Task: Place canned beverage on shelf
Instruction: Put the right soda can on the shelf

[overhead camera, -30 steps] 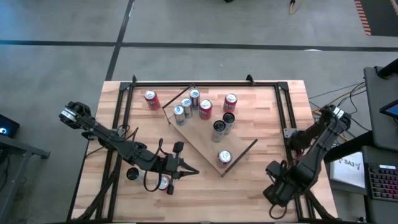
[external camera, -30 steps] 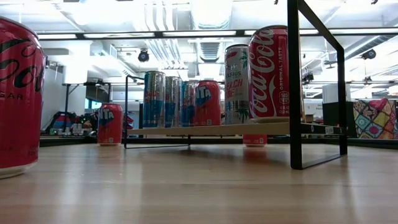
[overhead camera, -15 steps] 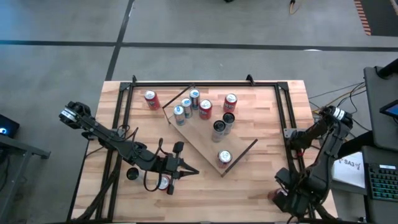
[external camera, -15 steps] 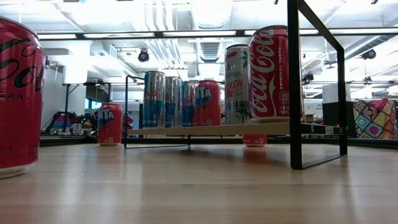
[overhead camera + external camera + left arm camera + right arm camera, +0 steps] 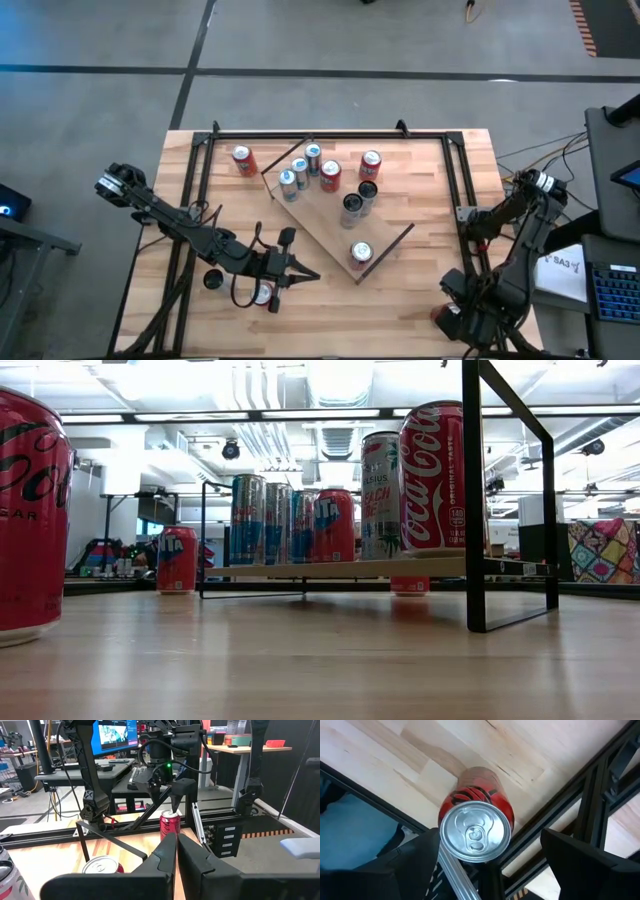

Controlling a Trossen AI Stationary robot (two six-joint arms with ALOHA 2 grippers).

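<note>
Right wrist view puts the right end effector (image 5: 490, 860) directly over an upright red can (image 5: 476, 831), fingers spread wide to either side of it and holding nothing yet. That can stands on the tabletop (image 5: 420, 290) at its near right corner, beside the black frame rail and well apart from the shelf (image 5: 325, 225), which sits mid-tabletop already carrying several cans.

To grip well, I'd say the end effector should drop straight down until the fingers flank the can's body below the rim, keeping clear of the rail, then close squarely so the can stays upright.

The left end effector (image 5: 175, 852) waits shut and empty, nearer the shelf's near end, with another can (image 5: 262, 293) under that arm.
</note>
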